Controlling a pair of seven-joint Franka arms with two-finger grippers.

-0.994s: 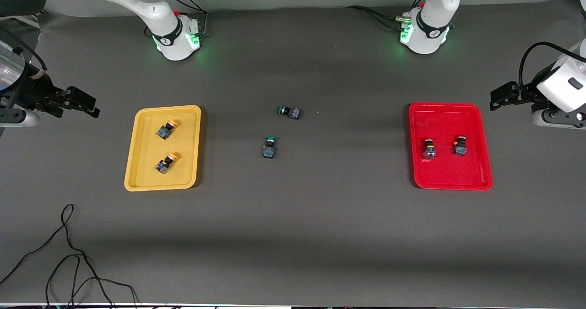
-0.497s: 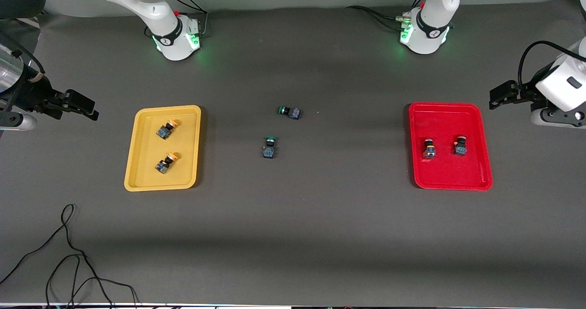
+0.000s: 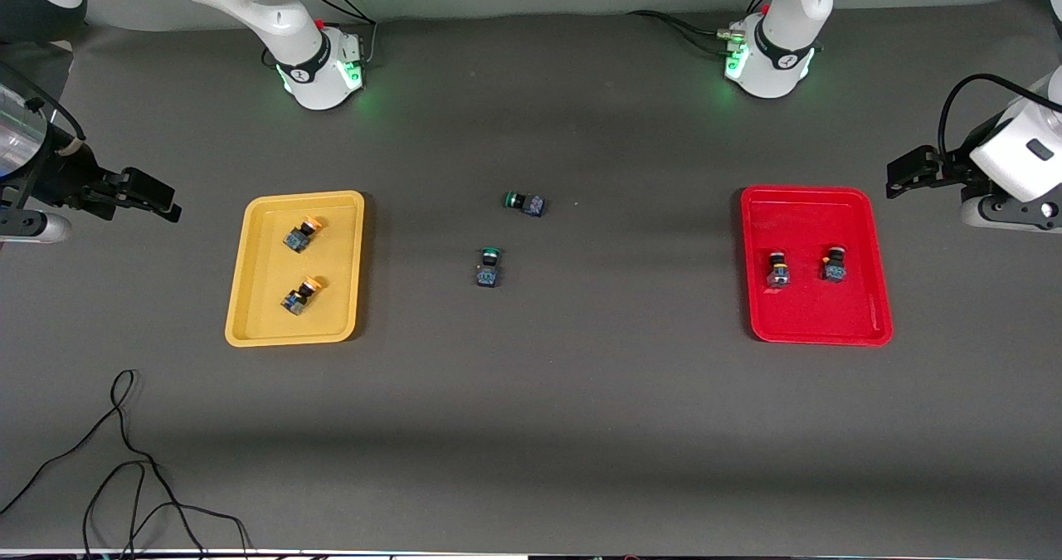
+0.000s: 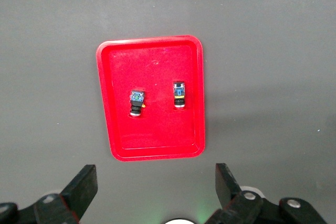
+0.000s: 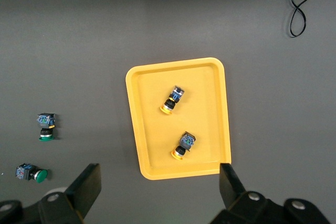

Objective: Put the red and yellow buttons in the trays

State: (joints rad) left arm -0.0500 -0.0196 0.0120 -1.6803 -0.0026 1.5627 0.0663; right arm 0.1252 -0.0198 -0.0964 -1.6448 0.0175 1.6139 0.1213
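Note:
The yellow tray (image 3: pixel 332 245) holds two orange-yellow-capped buttons (image 3: pixel 300 234) (image 3: pixel 301 294). The red tray (image 3: pixel 813 220) holds two red-capped buttons (image 3: pixel 777 268) (image 3: pixel 834 265). My right gripper (image 3: pixel 153 195) is open and empty, up over the table at the right arm's end, beside the yellow tray. My left gripper (image 3: pixel 900 177) is open and empty, up over the table at the left arm's end, beside the red tray. The left wrist view shows the red tray (image 4: pixel 157 61) with both buttons (image 4: pixel 137 103) (image 4: pixel 179 95). The right wrist view shows the yellow tray (image 5: pixel 205 108) with its buttons (image 5: pixel 172 99) (image 5: pixel 184 145).
Two green-capped switches (image 3: pixel 524 202) (image 3: pixel 489 266) lie on the dark mat midway between the trays; they also show in the right wrist view (image 5: pixel 46 127) (image 5: pixel 31 172). A black cable (image 3: pixel 124 460) loops on the mat nearer the front camera than the yellow tray.
Both grippers have shifted only slightly in place. Nothing on the table has moved.

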